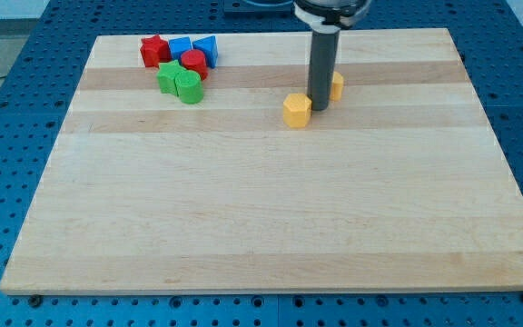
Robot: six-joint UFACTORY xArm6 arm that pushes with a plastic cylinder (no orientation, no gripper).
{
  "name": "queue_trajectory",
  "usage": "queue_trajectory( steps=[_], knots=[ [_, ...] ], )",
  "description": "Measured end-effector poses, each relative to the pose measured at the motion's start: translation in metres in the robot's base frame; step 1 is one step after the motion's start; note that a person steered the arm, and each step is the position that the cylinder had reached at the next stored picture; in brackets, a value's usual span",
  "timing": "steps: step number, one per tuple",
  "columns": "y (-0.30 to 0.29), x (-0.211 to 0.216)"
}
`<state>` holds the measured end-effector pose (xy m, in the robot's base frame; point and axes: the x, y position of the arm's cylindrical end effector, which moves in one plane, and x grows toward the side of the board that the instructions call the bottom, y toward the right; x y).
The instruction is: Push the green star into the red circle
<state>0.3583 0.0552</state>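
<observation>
Green star [168,78] touching red circle [193,64]; my tip [318,108], no end effector, beside yellow block [297,110]

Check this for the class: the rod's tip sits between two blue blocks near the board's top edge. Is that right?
Not quite. The camera view shows my tip between two yellow blocks, not blue: one on the view's left, the other partly hidden behind the rod. They do lie near the board's top edge.
</observation>
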Motion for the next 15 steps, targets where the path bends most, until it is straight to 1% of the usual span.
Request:
queue_trajectory(
  steps=[3,7,10,11,12,13,14,15],
  knots=[
    [-0.091,-0.03],
    [-0.181,-0.03],
    [-0.241,-0.017],
    [-0.265,0.022],
    [-0.302,0.032],
    [-0.335,-0.021],
    [-0.346,-0.053],
    [-0.327,-0.073]
  ],
)
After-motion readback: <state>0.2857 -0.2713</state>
